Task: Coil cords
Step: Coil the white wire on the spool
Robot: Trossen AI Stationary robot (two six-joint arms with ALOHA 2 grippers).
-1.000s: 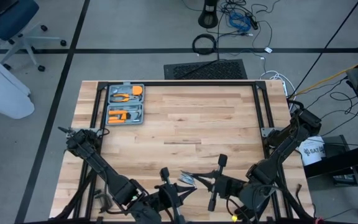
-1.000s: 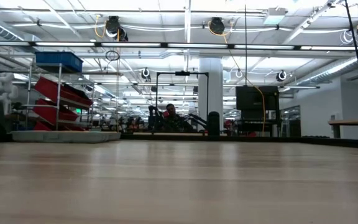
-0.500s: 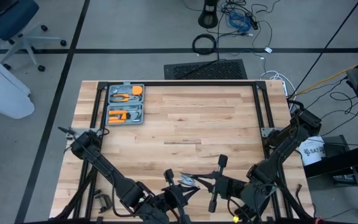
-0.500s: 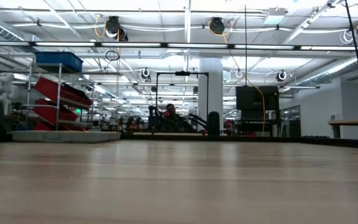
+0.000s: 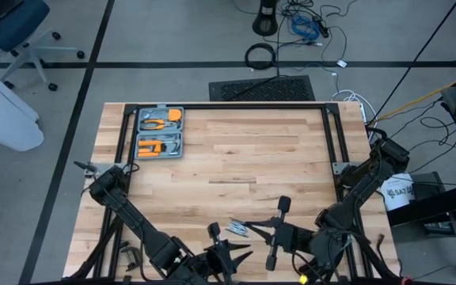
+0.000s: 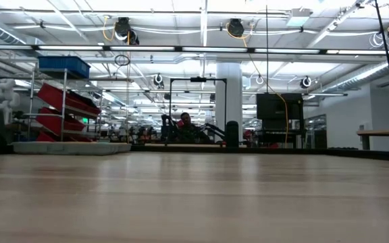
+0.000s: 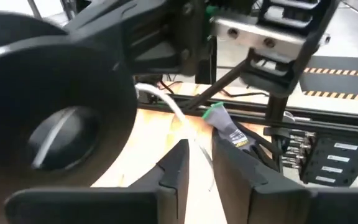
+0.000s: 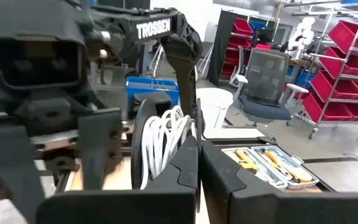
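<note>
The white cord (image 8: 162,144) is wound in loops on a black disc-shaped reel (image 7: 61,134) with a silver centre, held above the table's near edge. In the high view it is a small pale bundle (image 5: 238,229) between the two grippers. My right gripper (image 8: 197,149) is shut, with the coil right beside its fingertips. My left gripper (image 7: 201,152) stands open next to the reel. A loose strand of cord (image 7: 166,102) runs from the reel past a green-edged grey glove (image 7: 219,118) and down between the left fingers. Neither arm shows in the low view. My right gripper comes level from the table's right side, and the wound coil (image 8: 166,155) sits at its fingertips, lifted clear of the table. Its own fingers (image 8: 185,168) hide the place of contact, so I cannot tell which part they hold. My left gripper: whether the strand (image 7: 199,146) in its gap touches a finger, I cannot tell.
A grey tool case (image 5: 160,133) with orange tools lies open at the table's far left. Black frame rails (image 5: 335,142) run along the table's sides and far edge. The middle and far part of the wooden table top (image 5: 236,158) is free room.
My left arm has sunk a little and drawn toward the table's near edge. The cord bundle and my right gripper have stayed where they were.
</note>
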